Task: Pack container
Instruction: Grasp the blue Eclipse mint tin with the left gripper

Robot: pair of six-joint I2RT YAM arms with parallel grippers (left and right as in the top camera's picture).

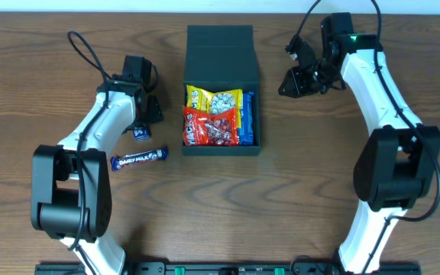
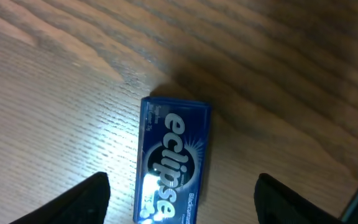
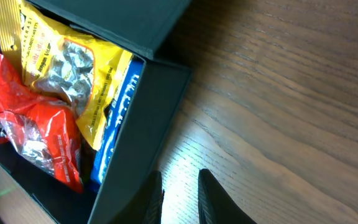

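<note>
Container (image 1: 221, 53) open at table centre, snack packets inside.
Left gripper (image 2: 182, 205) hangs wide-jawed over the Eclipse pack (image 2: 174, 163); right gripper (image 3: 180, 196), jaws nearly closed and empty, sits beside the container's right wall.

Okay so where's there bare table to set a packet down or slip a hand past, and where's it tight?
Bare wood lies in front of the container, between the two arm bases, and between the container and the right gripper. It is crowded at the left: the left gripper hangs over the Eclipse packet, with the Dairy Milk bar just below. Inside, bags fill the container.
</note>
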